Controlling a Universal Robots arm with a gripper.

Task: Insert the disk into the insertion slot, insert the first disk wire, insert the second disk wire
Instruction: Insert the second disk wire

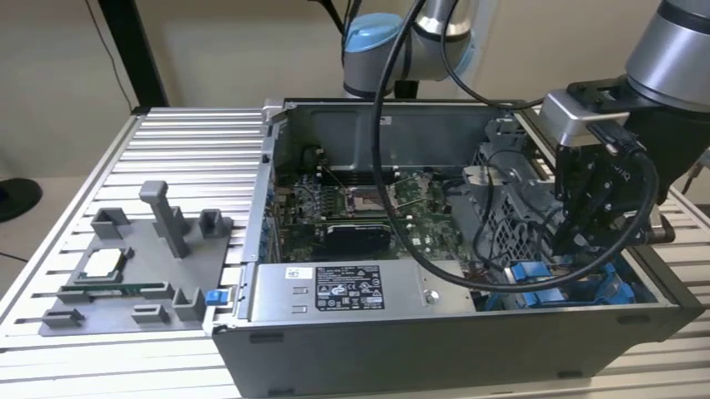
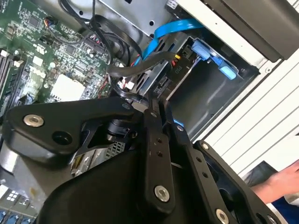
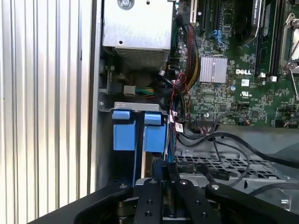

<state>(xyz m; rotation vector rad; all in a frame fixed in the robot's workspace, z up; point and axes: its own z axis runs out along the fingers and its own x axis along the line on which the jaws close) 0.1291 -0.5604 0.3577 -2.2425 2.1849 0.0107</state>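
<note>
The robot's black two-fingered gripper (image 3: 163, 175), fingers nearly closed on something unclear, hung over the blue-framed silver disk (image 3: 152, 135) seated in its bay at the case's near right corner, apparently mid wire insertion.

No legible text to report, printed labels too small to read.

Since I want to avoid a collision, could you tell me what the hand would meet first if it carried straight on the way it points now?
Probably the blue disk frame in the drive bay: in the first wrist view the hand points right at it, with black cables close beside. Depth is unclear, so this is a guess.
</note>
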